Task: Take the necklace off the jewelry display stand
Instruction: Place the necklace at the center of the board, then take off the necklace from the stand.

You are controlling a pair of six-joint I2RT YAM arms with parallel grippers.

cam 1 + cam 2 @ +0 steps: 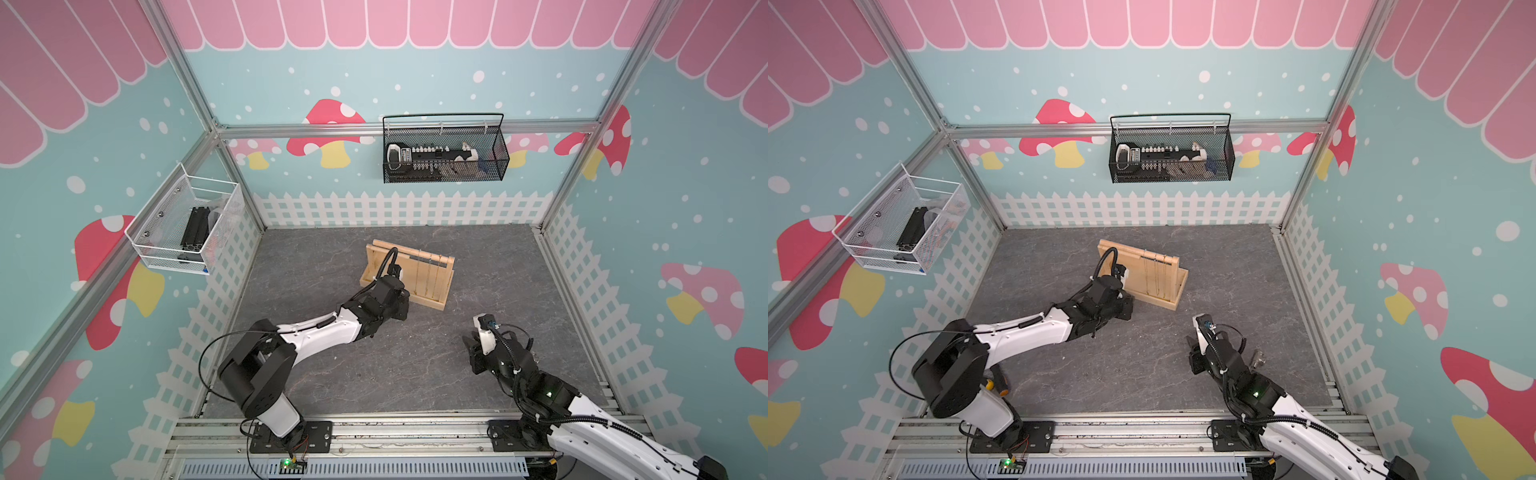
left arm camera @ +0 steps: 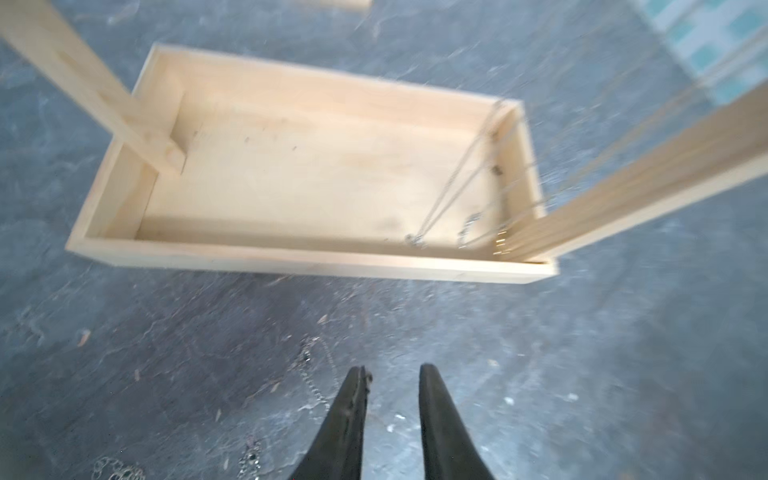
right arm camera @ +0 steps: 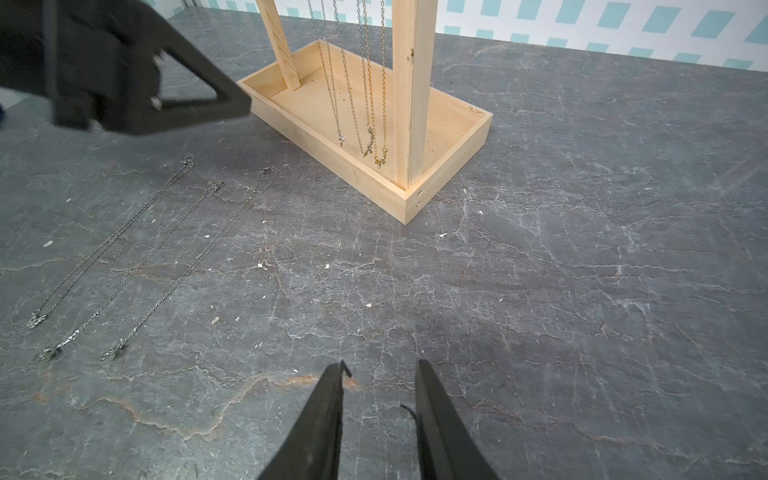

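Jaws apart on left pincer and right pincer.
Pale wooden jewelry display stand on grey table; hanging gold and silver necklace chains cut off above; blurred silver chain lies beside left pincer.

Both top views look steeply down from high above the arms' bases toward the back wall, taking in the whole table; the left wrist camera sits low and close, blurred, looking past the left gripper into the jewelry display stand; the right wrist camera, farther back, faces across the table past the right gripper — all four views share the stand.
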